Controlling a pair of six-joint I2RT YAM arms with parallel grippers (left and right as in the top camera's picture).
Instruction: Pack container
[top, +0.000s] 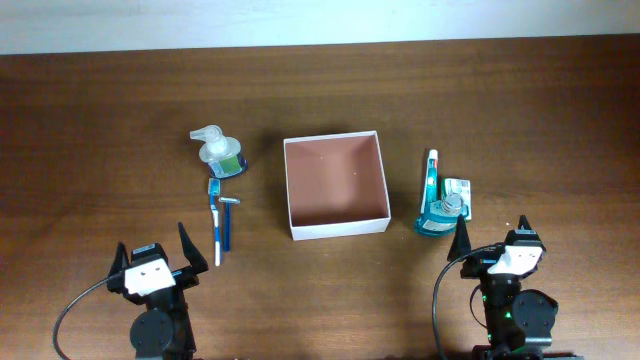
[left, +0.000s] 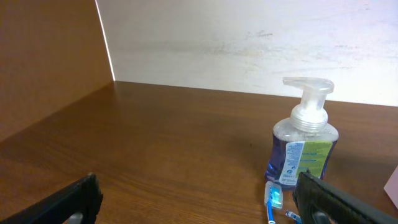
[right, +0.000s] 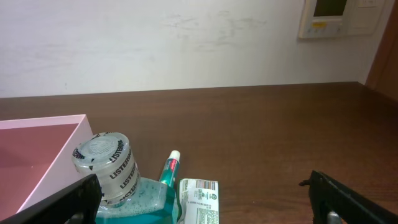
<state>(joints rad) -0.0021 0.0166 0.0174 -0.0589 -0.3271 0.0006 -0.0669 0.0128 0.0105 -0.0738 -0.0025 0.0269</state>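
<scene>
The container (top: 336, 182), a white-walled square box with a reddish-brown bottom, sits open at the table's middle; its far right corner (right: 43, 121) shows in the right wrist view. To its left stand a clear soap pump bottle (top: 220, 152) (left: 305, 143), a blue toothbrush (top: 215, 218) (left: 274, 196) and a blue razor (top: 227, 212). On the right lie a teal mouthwash bottle (top: 438, 215) (right: 124, 186), a toothpaste tube (top: 430, 172) (right: 169, 168) and a small packet (top: 459, 190) (right: 199, 199). My left gripper (top: 153, 245) (left: 198, 186) is open, short of the toothbrush. My right gripper (top: 491, 232) (right: 204, 186) is open just short of the mouthwash.
The dark wooden table (top: 100, 120) runs back to a white wall (left: 249, 43). A brown side panel (left: 50, 56) rises at the left in the left wrist view. A wall control panel (right: 323, 18) hangs at the far right.
</scene>
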